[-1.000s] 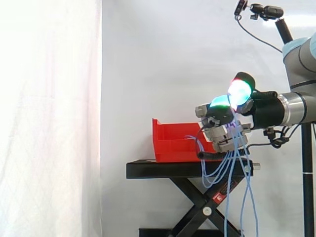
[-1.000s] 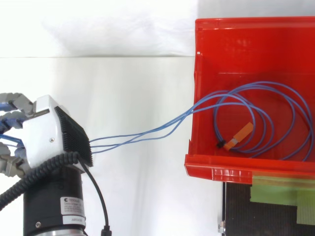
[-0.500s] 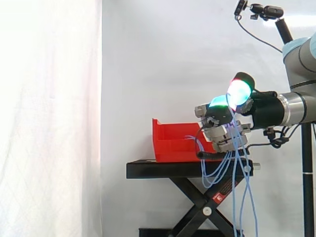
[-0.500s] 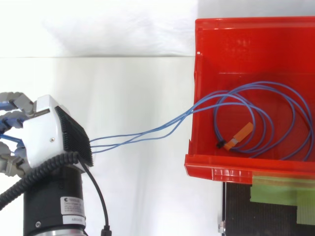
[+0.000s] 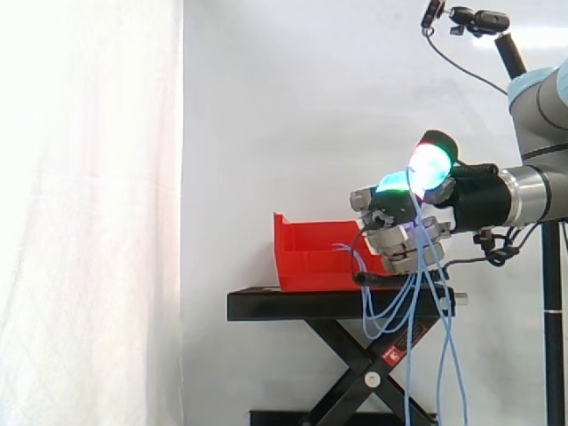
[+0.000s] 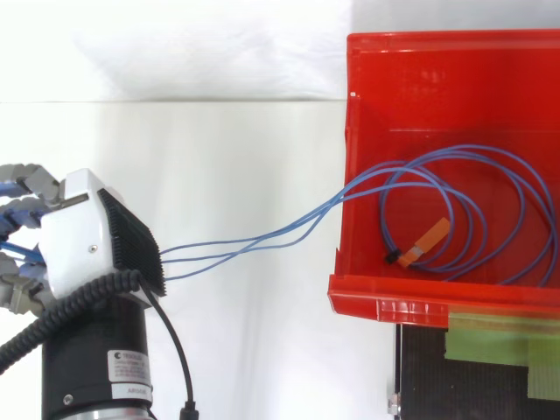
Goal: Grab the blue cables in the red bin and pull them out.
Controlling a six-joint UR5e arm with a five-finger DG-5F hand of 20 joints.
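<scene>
Your hand (image 5: pixel 404 238) held its fingers curled round the thin blue cables (image 6: pixel 306 219). Their smooth strands ran from it to round loops lying in the boxy red plastic bin (image 6: pixel 394 306).

both views are bright and evenly lit, with faint shadows. in the side view the white curtain (image 5: pixel 89 213) is washed out at left, and the hand (image 5: pixel 415 236) has fingertips (image 5: pixel 429 169) glowing green and cyan.
</scene>
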